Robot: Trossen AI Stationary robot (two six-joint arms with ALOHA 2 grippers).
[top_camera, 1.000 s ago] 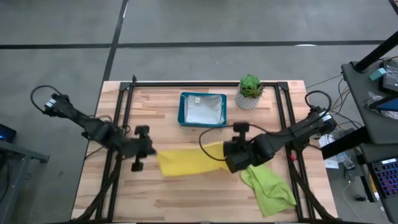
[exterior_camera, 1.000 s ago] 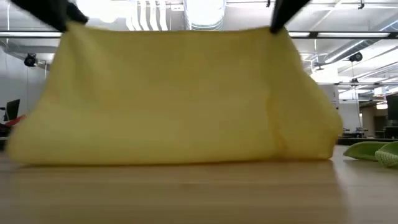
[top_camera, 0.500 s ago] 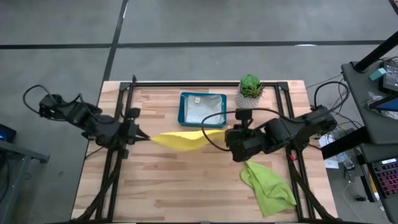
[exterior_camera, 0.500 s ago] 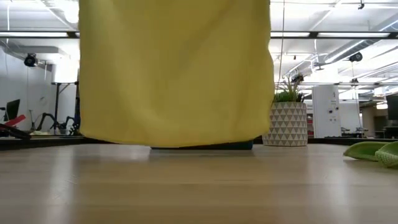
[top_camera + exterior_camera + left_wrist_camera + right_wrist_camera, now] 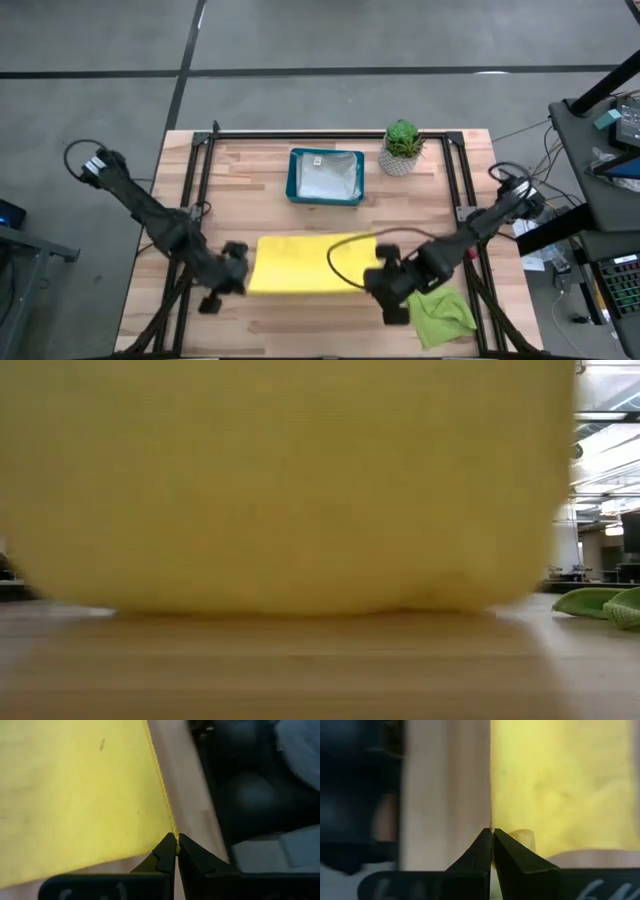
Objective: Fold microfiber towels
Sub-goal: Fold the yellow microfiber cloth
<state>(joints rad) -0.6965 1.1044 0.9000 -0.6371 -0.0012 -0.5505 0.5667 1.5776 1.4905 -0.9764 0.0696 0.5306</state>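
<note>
A yellow microfiber towel [image 5: 312,265] is stretched between my two grippers over the table's near middle, and it fills the low view [image 5: 290,480]. My left gripper [image 5: 245,282] is shut on its near left corner, my right gripper [image 5: 379,282] on its near right corner. The towel's lower part [image 5: 300,605] reaches the tabletop. A lime green towel [image 5: 442,315] lies crumpled at the near right, beside my right gripper. A pale cloth lies in the teal tray [image 5: 326,176]. My left gripper pinches the yellow towel's near left corner [image 5: 173,831] between its two fingertips, slanting down from the table's left. The towel spreads away from that corner without wrinkles. My right gripper pinches the near right corner [image 5: 492,824] between its fingertips, slanting down from the right. A small fold [image 5: 522,836] sits by its fingers.
The teal tray stands at the far middle, with a small potted plant [image 5: 402,147] to its right. A black frame rail [image 5: 330,133] runs along the table's far edge and down both sides. Bare wood [image 5: 300,325] lies in front of the yellow towel.
Both grippers first lifted the yellow towel clear and carried it toward the far edge, where it hung below them. They then swung back toward the near edge and down while tipping further down. The towel now spreads out wide between them, its lower part on the table.
</note>
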